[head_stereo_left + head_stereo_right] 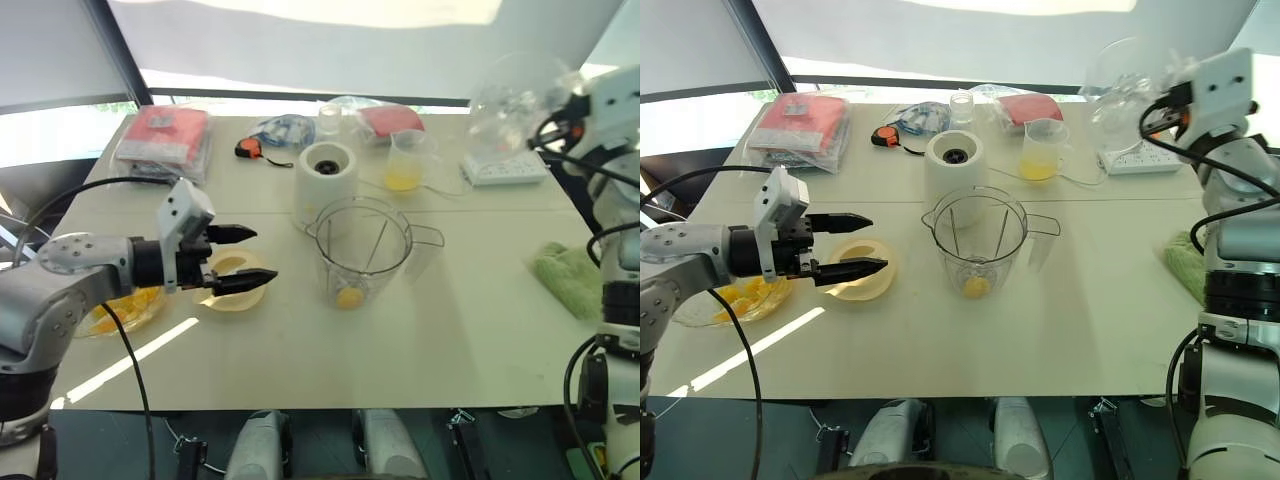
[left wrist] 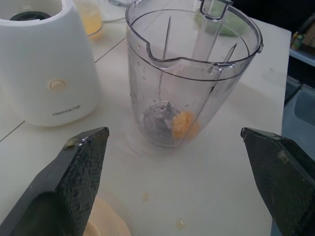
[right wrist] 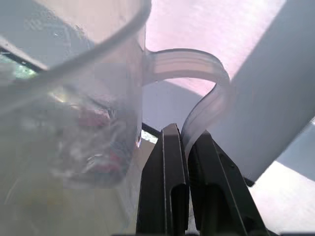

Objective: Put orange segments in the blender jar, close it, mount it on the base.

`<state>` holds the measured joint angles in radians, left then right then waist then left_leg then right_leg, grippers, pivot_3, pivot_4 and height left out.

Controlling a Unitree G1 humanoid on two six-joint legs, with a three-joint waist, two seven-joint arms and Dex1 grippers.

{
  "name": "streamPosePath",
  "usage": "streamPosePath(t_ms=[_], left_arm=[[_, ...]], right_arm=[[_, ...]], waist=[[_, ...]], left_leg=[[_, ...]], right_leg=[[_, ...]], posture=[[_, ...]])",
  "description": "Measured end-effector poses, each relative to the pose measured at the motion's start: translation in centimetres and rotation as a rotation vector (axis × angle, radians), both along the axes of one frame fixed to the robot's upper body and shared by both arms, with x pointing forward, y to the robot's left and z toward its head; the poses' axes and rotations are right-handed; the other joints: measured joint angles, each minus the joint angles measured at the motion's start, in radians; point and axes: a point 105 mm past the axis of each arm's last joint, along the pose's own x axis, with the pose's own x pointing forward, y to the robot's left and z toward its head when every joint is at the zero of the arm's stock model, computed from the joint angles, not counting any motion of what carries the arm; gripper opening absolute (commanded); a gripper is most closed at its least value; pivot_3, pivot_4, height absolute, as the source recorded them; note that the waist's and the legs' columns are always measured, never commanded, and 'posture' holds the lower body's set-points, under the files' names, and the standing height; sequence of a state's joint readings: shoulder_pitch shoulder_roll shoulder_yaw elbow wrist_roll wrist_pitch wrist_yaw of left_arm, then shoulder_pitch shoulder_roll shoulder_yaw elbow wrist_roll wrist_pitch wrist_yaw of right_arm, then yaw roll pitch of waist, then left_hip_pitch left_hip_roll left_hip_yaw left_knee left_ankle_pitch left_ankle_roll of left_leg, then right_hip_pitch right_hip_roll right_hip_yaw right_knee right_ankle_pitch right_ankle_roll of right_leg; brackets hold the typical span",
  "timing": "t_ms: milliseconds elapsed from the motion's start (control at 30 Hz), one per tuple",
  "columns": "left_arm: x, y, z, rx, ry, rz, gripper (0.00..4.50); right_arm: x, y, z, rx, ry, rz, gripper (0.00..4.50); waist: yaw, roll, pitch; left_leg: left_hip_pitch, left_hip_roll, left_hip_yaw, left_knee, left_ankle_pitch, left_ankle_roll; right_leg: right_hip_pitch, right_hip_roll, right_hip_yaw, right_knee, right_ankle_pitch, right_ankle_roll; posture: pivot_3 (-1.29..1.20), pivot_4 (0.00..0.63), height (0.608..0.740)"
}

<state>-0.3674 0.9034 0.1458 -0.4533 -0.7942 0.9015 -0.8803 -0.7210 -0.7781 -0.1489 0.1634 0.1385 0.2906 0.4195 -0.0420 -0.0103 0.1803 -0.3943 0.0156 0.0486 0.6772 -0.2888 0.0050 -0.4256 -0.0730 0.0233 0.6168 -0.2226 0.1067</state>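
The blender jar (image 1: 362, 250) stands upright near the middle of the frame on the pale counter (image 1: 420, 350), its rim uncovered and its handle toward the right. At its bottom, beside the blade, lies one orange segment (image 1: 349, 297); the rest of the jar is bare.

Just behind the jar, toward the upper middle, stands the base (image 1: 325, 182), white with a black round socket on top, close to the jar but apart from it. Further right and back sits a small beaker (image 1: 409, 160) with a little yellow liquid in the bottom.

At the lower left edge a shallow glass bowl (image 1: 125, 310) holds more orange segments (image 1: 130, 305), partly hidden by the left arm. Between the bowl and the jar lies a pale yellow round lid (image 1: 232, 285) flat on the counter.

The left pincer (image 1: 240, 258) hovers over that lid, pointing toward the jar, its two black fingers spread wide with nothing between them.

In the upper right of the frame the right pincer (image 3: 189, 172) is raised above the counter, its fingers pressed narrowly on the looped handle of a clear plastic cup, which hangs in the air above a white power strip (image 1: 505, 170). A green cloth (image 1: 570, 275) lies at the right edge.
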Motion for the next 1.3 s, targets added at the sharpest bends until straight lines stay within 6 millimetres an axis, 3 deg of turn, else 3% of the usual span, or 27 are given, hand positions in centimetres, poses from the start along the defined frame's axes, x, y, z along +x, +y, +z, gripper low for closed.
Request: streamPosePath(t_ms=[300,567,1000,1300], left_arm=[[0.2,0.1,-0.1,0.007,-0.010,0.006,4.50],[0.2,0.0,-0.2,0.004,-0.014,0.015,4.50],[0.5,-0.2,-0.2,-0.011,-0.019,0.033,4.50],[0.5,-0.4,-0.2,-0.022,-0.019,0.033,4.50]], right_arm=[[-1.4,5.5,2.3,-0.161,-0.029,0.181,0.08],[-1.7,8.3,1.6,-0.399,-0.038,0.243,0.08],[-2.1,10.4,1.0,-0.647,-0.144,0.287,0.08],[-2.1,10.6,0.9,-0.741,-0.181,0.276,0.08]], waist=[[0.005,-0.001,0.001],[0.004,-0.001,0.001],[0.004,-0.001,0.002],[0.004,-0.001,0.002]], left_leg=[[-0.002,0.000,0.000,0.001,0.000,0.000],[-0.002,0.000,0.001,0.001,0.000,0.000],[-0.002,0.000,0.001,0.001,0.000,0.000],[-0.002,0.000,0.001,0.001,0.000,0.000]], right_leg=[[-0.001,-0.001,0.000,0.000,0.000,0.000],[-0.002,-0.001,0.000,0.000,0.000,0.000],[-0.002,-0.001,0.000,0.000,0.000,0.000],[-0.002,-0.001,0.000,0.000,0.000,0.000]], posture=[[0.00,0.150,0.740],[0.00,0.150,0.740],[0.00,0.150,0.740],[0.00,0.150,0.740]])
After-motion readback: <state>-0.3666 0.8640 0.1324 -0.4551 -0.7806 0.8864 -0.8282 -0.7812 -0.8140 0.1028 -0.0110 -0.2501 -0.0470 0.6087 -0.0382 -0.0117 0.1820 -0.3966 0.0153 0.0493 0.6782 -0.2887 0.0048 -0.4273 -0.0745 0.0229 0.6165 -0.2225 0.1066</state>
